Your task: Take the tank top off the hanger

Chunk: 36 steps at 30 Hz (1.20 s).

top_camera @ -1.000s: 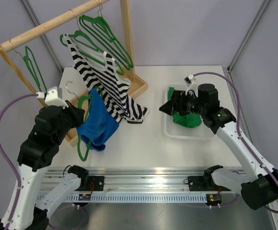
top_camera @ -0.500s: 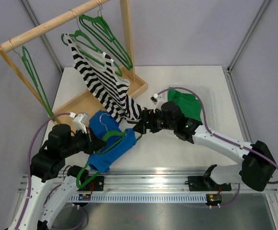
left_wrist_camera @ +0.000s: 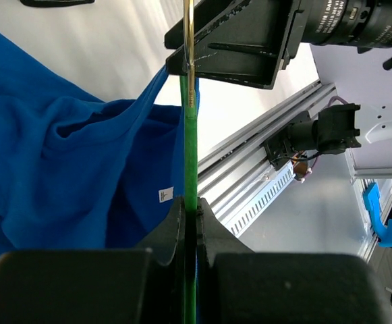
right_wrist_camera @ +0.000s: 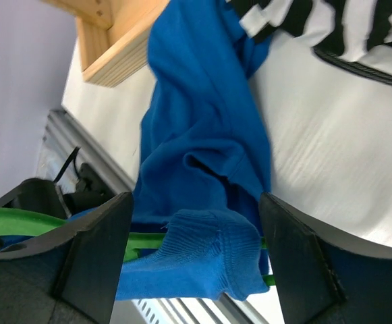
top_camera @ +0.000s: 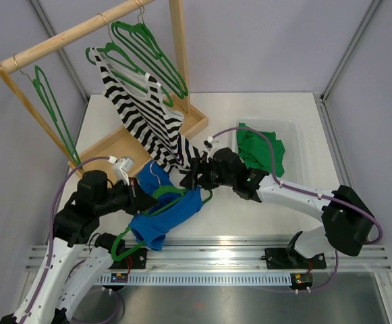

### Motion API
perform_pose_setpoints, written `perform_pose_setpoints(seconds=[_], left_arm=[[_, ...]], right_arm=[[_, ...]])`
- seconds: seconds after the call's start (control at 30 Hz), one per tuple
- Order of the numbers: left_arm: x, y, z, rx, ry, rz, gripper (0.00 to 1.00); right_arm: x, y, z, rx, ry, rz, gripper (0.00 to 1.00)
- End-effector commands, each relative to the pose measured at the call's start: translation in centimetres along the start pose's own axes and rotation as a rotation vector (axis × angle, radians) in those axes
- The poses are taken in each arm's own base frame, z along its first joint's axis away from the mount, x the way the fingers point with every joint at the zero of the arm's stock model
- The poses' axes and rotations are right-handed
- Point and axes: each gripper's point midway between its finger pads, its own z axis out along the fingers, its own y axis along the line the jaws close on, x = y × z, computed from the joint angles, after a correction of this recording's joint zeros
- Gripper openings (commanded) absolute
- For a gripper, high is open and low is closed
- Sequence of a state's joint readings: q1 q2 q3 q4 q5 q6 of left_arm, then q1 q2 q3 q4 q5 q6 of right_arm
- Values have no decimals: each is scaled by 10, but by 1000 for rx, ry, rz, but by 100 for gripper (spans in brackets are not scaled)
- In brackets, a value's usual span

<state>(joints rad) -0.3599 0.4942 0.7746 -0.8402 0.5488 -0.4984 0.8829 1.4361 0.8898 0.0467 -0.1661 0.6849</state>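
The blue tank top (top_camera: 172, 214) hangs on a green hanger (top_camera: 123, 237) low over the table's front left. My left gripper (top_camera: 139, 198) is shut on the hanger's green bar (left_wrist_camera: 190, 148), which runs straight up between its jaws (left_wrist_camera: 190, 209). Blue cloth (left_wrist_camera: 67, 169) drapes to the left of the bar. My right gripper (top_camera: 190, 177) is open at the top's upper edge. In the right wrist view its fingers (right_wrist_camera: 98, 250) straddle a ribbed blue shoulder strap (right_wrist_camera: 212, 260) lying over the hanger (right_wrist_camera: 142, 239), with gaps on both sides.
A wooden clothes rack (top_camera: 67, 37) stands at the back left with several green hangers (top_camera: 148, 47) and a black-and-white striped top (top_camera: 148, 118) reaching the table. A clear bin (top_camera: 293, 145) holding a green garment (top_camera: 260, 152) sits at the right. A metal rail (top_camera: 216, 253) runs along the front.
My left arm has carried the hanger and blue top from beside the rack down to the front. My right arm has swung from the bin over to the top, its jaws narrowing slightly.
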Motion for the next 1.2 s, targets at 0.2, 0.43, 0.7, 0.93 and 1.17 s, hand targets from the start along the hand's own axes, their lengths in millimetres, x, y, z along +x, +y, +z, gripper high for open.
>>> perform_pose_setpoints(seconds=[0.2,0.43,0.7,0.93,1.17], left_arm=[[-21,4,10,-22,-56,51,0],[-29,3,16,-2,-91,32,0],[-34,4,18,-6,-113,30,0],[-35,-3,17,28,-111,16,0],[-25,-10,20,81,-60,7,0]], right_arm=[[-46,0,-28,102,-214,-11,89],[-20,9,-19,18,-110,58,87],[-8,-2,-14,45,-91,104,83],[-1,-10,0,55,-67,67,77],[-11,-8,5,54,-89,-15,55]])
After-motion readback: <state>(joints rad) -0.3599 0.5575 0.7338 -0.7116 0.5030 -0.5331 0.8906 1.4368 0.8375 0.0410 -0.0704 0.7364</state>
